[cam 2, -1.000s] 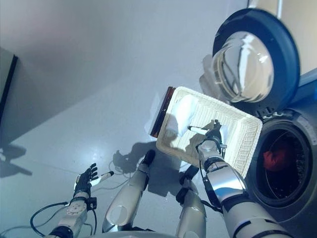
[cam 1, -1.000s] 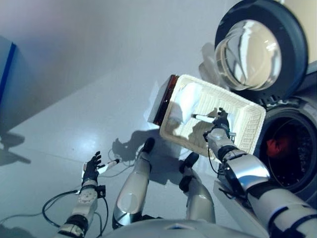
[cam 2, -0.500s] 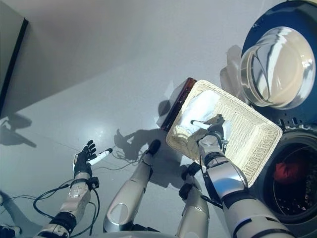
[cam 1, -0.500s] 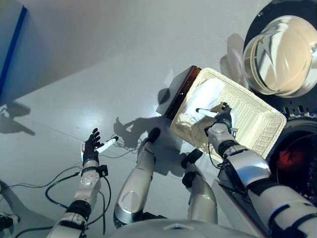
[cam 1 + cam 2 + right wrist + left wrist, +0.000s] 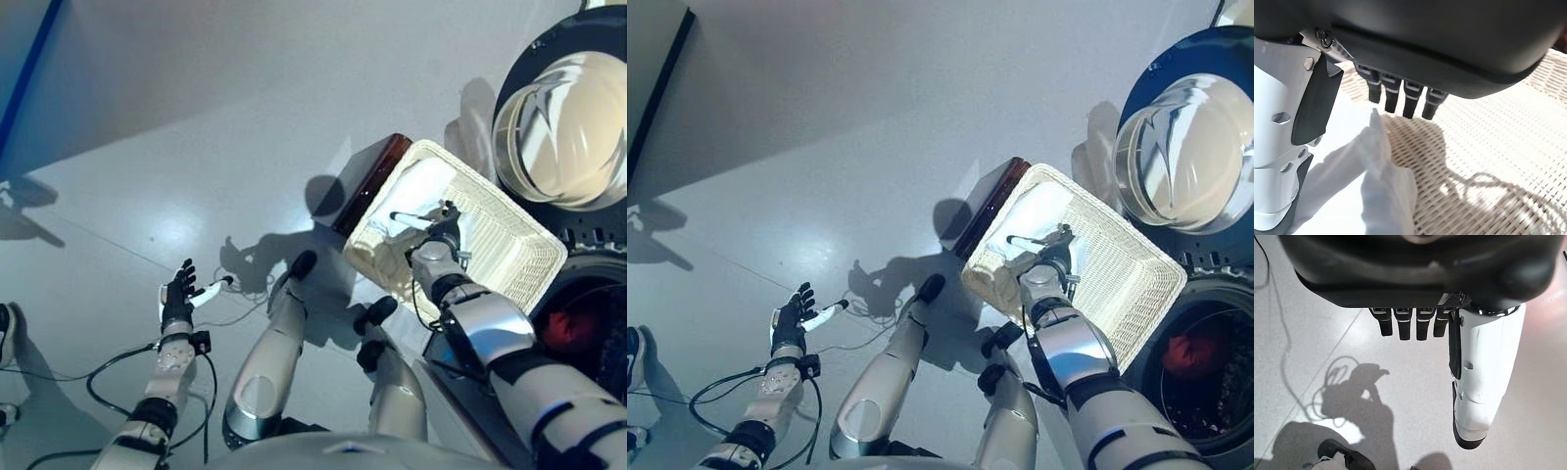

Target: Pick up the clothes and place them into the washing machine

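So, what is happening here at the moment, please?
The robot is doing laundry. Its right hand reaches into a white wicker basket and hangs open just above a white cloth lying in it; nothing is gripped yet. The washing machine stands beside the basket with its door swung open and something red already in the drum. The left hand is open, low over the floor, idle.

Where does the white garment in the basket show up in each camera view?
Left eye view: white garment at the wicker basket's far-left end, just beyond the right hand.
Right eye view: same spot, upper right of centre.
Right wrist view: lower left, beyond the fingers.
Left wrist view: not in it.
Shared landmark: the basket's weave.
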